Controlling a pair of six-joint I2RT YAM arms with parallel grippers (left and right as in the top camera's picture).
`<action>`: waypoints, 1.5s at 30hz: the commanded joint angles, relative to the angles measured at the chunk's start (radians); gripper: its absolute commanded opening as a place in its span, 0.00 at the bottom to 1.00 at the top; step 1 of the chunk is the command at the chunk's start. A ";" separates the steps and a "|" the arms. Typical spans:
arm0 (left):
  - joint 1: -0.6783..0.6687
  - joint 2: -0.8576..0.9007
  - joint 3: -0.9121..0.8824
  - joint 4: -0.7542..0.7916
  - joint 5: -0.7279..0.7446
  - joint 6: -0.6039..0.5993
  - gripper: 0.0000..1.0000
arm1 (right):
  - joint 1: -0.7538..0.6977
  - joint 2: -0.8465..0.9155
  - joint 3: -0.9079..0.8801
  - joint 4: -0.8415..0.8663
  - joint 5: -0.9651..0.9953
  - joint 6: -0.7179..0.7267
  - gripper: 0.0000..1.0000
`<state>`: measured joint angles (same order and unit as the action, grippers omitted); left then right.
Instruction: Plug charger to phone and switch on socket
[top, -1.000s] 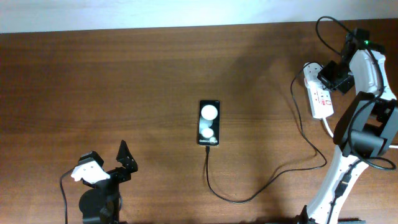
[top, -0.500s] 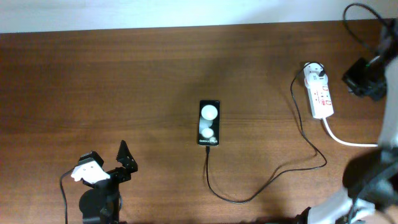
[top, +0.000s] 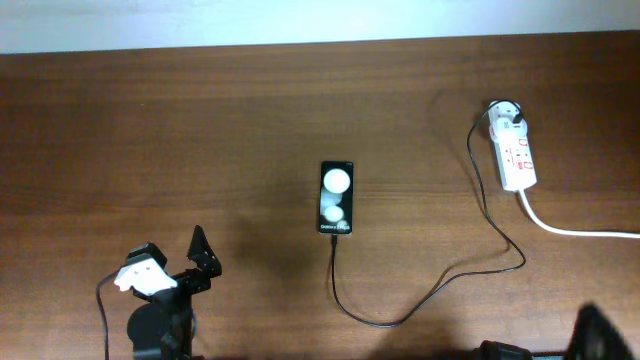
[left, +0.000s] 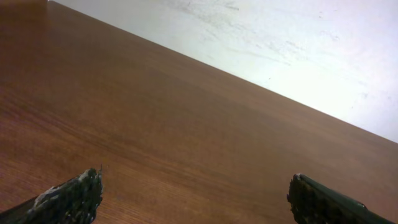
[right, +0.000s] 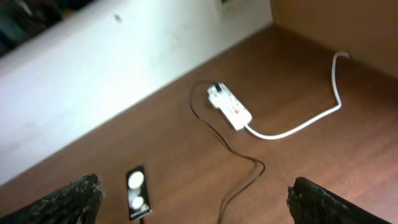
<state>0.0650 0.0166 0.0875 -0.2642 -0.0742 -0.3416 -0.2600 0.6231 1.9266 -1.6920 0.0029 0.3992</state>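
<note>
The phone (top: 337, 198) lies flat at the table's middle, two white spots on its face, and also shows in the right wrist view as the phone (right: 137, 193). The charger's black cable (top: 400, 320) runs from the phone's near edge in a loop to its adapter (top: 511, 117), which sits in the far end of the socket (top: 517, 158). My right gripper (right: 194, 198) hangs open high above the table, far from the socket (right: 231, 108), with nothing between its fingers. My left gripper (top: 203, 258) is open at the front left over bare wood, seen likewise as the left gripper (left: 196, 199).
A thick white cord (top: 565, 230) trails from the socket off the right edge. A white wall (top: 300, 20) borders the table's far side. A dark part of the right arm (top: 598, 335) shows at the bottom right corner.
The right arm has left the socket and pulled back to the bottom right, almost out of the overhead view, and its gripper has opened. The left arm has not moved.
</note>
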 joint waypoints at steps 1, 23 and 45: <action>0.003 -0.006 -0.005 0.001 0.008 -0.006 0.99 | 0.006 -0.134 -0.004 -0.006 0.006 -0.006 0.99; 0.003 -0.006 -0.005 0.001 0.007 -0.006 0.99 | 0.091 -0.618 -1.417 1.111 -0.221 -0.056 0.99; 0.003 -0.006 -0.005 0.001 0.007 -0.006 0.99 | 0.092 -0.618 -1.867 1.500 -0.301 -0.219 0.99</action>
<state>0.0650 0.0166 0.0868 -0.2638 -0.0742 -0.3416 -0.1757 0.0139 0.0738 -0.2001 -0.2672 0.3069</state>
